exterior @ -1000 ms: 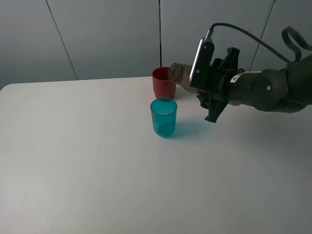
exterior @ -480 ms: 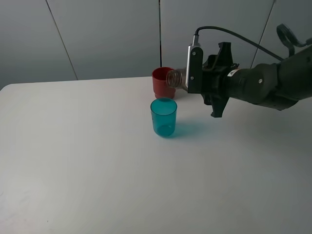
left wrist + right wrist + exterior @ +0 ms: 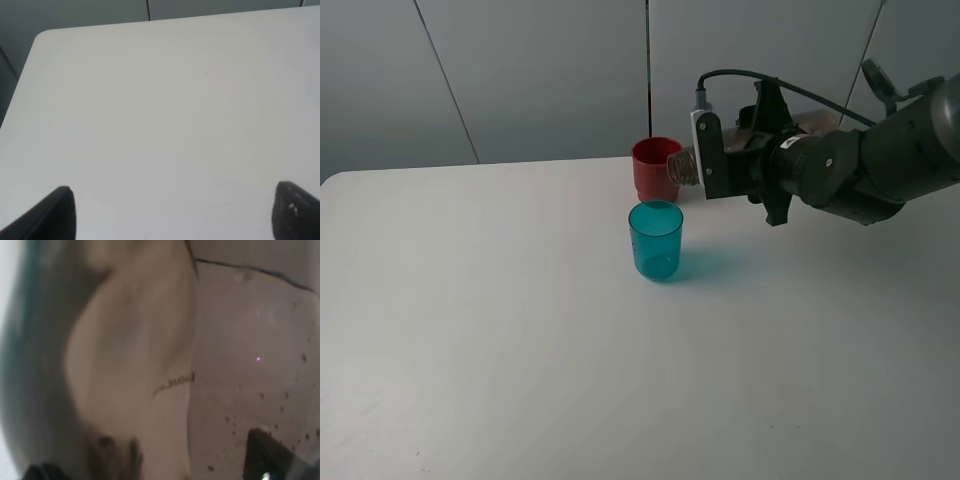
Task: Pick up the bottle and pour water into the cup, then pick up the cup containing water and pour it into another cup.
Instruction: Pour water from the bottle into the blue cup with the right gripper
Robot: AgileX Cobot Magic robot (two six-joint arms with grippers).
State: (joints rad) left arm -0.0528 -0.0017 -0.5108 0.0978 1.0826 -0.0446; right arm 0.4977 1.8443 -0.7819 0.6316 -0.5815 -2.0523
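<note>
My right gripper (image 3: 752,165) is shut on the smoky grey-brown bottle (image 3: 682,168) and holds it tipped on its side in the air. The open neck points left, in front of the red cup (image 3: 652,172) and above and to the right of the teal cup (image 3: 656,240). Both cups stand upright on the white table (image 3: 470,300), the red one behind the teal one. In the right wrist view the bottle (image 3: 150,365) fills the picture, blurred, between the fingertips (image 3: 270,455). My left gripper (image 3: 172,215) is open and empty over bare table; it does not show in the exterior view.
A grey panelled wall (image 3: 540,70) runs behind the table's far edge. The table's rounded far left corner (image 3: 42,37) shows in the left wrist view. A black cable (image 3: 790,80) loops over the right arm.
The right wrist has rolled and the bottle has tipped past level, its neck dropping slightly beside the red cup. The cups and the left gripper have not moved.
</note>
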